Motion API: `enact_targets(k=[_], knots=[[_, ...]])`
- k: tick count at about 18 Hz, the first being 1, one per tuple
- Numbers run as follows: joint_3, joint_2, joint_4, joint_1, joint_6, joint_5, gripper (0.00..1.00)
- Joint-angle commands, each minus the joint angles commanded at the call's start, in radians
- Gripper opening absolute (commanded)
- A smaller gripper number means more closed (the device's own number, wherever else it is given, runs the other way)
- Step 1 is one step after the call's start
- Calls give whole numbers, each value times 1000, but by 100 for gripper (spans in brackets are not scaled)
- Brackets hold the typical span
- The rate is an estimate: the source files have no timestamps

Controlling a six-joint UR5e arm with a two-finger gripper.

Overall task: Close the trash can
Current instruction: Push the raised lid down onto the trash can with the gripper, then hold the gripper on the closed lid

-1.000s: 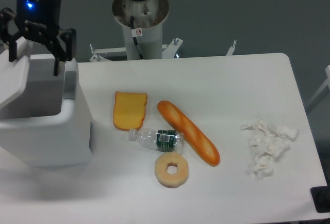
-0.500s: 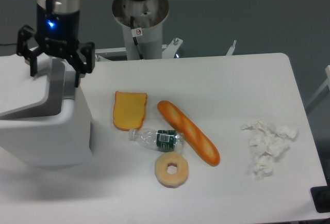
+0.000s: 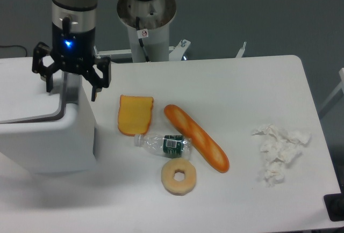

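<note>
While spread wide, jaws straddle the trash can [image 3: 48, 136] right edge; contact seemingly with the lid

This looks like a robot lab, not a home or a kitchen. 1 big white table [image 3: 242, 77] stands on a plain grey floor [image 3: 258, 13]. Behind the table, at its back edge, a thick round white post [image 3: 146, 23] holds up the robot arm [image 3: 74, 7], and a small warning sticker [image 3: 144, 33] is stuck on that post. A blue light [image 3: 67, 43] glows on the arm. On the table lie a toy bread slice [image 3: 135, 115], a toy baguette [image 3: 196, 144], a toy donut [image 3: 178, 176] and a small bottle [image 3: 163, 144], laid out like test things. Right of them sits crumpled paper [image 3: 279, 150].
</note>
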Motion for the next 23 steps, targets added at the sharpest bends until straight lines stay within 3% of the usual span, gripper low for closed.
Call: enact_targets(k=[16, 23], knots=[[-14, -14, 3, 3, 0, 21, 100], [12, -8, 0, 6, 0, 21, 100]])
